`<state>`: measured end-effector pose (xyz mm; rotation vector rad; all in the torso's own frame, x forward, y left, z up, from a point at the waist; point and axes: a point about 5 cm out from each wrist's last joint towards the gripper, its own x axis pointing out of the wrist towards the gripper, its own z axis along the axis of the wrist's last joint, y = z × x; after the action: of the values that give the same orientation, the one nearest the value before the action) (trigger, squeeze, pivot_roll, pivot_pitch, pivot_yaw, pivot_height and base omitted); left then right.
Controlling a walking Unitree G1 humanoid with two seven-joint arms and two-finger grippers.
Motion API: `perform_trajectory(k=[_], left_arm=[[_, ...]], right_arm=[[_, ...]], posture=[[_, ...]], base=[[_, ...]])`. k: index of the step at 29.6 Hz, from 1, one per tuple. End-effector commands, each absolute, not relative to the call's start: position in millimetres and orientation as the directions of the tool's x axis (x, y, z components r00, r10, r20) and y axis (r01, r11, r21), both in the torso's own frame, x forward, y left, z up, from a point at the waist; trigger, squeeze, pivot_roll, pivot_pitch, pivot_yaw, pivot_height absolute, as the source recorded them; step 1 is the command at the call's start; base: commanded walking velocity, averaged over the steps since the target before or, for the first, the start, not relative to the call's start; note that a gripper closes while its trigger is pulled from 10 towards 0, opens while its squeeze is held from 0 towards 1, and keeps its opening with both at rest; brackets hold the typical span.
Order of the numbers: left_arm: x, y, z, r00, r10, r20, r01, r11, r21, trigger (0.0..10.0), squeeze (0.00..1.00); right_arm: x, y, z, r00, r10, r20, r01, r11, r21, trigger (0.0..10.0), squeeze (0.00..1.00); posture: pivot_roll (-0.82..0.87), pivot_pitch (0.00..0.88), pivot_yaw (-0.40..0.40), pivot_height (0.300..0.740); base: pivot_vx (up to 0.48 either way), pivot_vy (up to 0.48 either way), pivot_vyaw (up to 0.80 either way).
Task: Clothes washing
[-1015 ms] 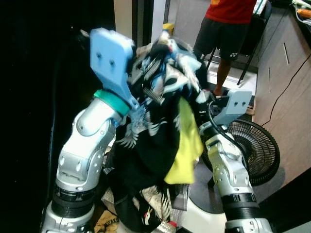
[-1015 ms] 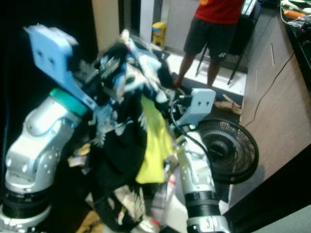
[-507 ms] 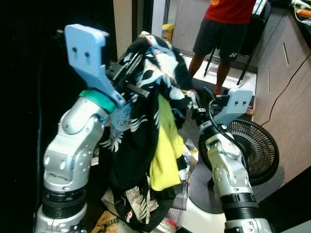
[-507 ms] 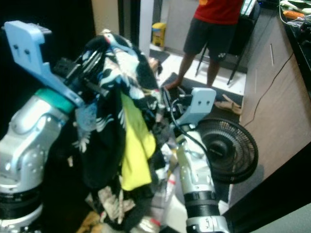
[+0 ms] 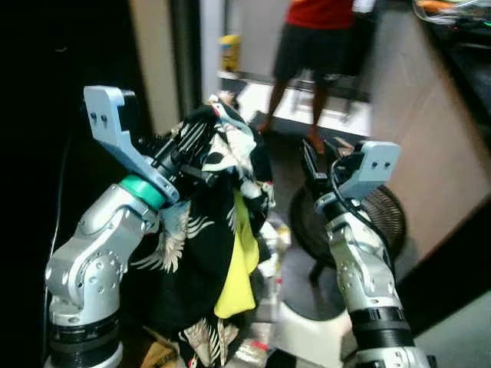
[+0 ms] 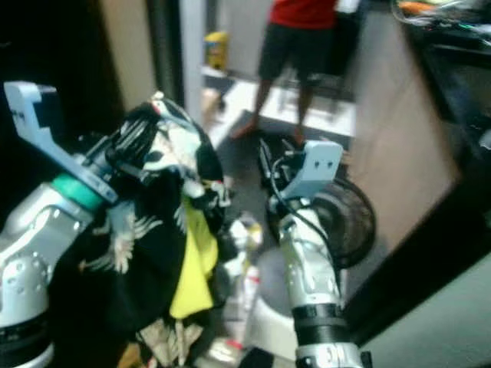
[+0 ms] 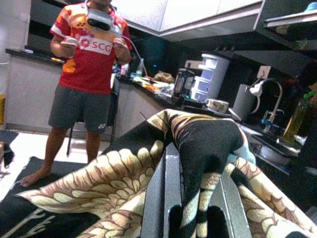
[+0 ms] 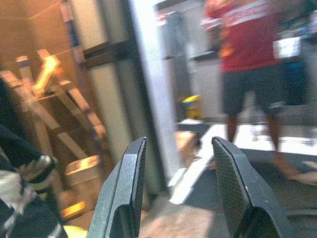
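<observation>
Left gripper (image 7: 194, 208): your fingers are clamped on the patterned clothes (image 5: 207, 230), lifted high in front of you.
Clothes: they hang from that gripper, a yellow garment (image 5: 238, 268) among them.
Right gripper (image 8: 181, 193): jaws apart, empty, raised beside the bundle.
Person (image 7: 89, 64): standing beyond.

The garment (image 5: 201, 253) is black with a pale bird print; a yellow cloth (image 5: 239, 268) hangs within it. The person (image 7: 86, 84) wears a red shirt with white lettering and grey shorts. The fan (image 5: 383, 218) is black. A yellow container (image 5: 229, 52) stands behind.
</observation>
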<state>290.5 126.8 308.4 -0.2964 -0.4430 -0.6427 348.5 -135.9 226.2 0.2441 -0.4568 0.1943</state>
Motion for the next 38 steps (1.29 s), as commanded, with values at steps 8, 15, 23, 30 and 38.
perform_trajectory(k=[8, 15, 23, 30, 38], left_arm=[[297.8, 125.4, 313.8, 0.757, -0.489, 0.434, 0.508, 0.858, 0.079, 10.0, 0.00], [298.5, 123.2, 317.6, 0.753, -0.499, 0.430, 0.500, 0.858, 0.120, 10.0, 0.00], [300.8, 124.5, 317.5, 0.757, -0.489, 0.433, 0.489, 0.864, 0.121, 10.0, 0.00], [301.9, 125.5, 316.1, 0.767, -0.476, 0.430, 0.472, 0.873, 0.124, 10.0, 0.00], [302.3, 126.0, 315.5, 0.772, -0.472, 0.425, 0.466, 0.876, 0.127, 10.0, 0.00]], right_arm=[[348.3, -140.1, 231.9, 0.877, 0.103, 0.469, -0.225, 0.951, 0.213, 10.0, 0.00], [347.6, -138.2, 231.5, 0.877, 0.106, 0.468, -0.231, 0.948, 0.218, 10.0, 0.00], [348.3, -137.5, 231.7, 0.878, 0.108, 0.467, -0.233, 0.947, 0.220, 10.0, 0.00], [347.8, -137.2, 231.5, 0.879, 0.106, 0.465, -0.232, 0.947, 0.223, 10.0, 0.00], [347.3, -137.4, 231.0, 0.881, 0.103, 0.463, -0.229, 0.947, 0.225, 10.0, 0.00]], posture=[[0.02, 0.038, 0.007, 0.740], [0.02, 0.035, 0.012, 0.740], [0.02, 0.035, 0.013, 0.740], [0.02, 0.040, 0.014, 0.740], [0.02, 0.047, 0.016, 0.740]], base=[[0.000, 0.000, -0.80], [0.000, 0.000, -0.80], [0.000, 0.000, -0.80], [0.000, 0.000, -0.80], [0.000, 0.000, -0.80]])
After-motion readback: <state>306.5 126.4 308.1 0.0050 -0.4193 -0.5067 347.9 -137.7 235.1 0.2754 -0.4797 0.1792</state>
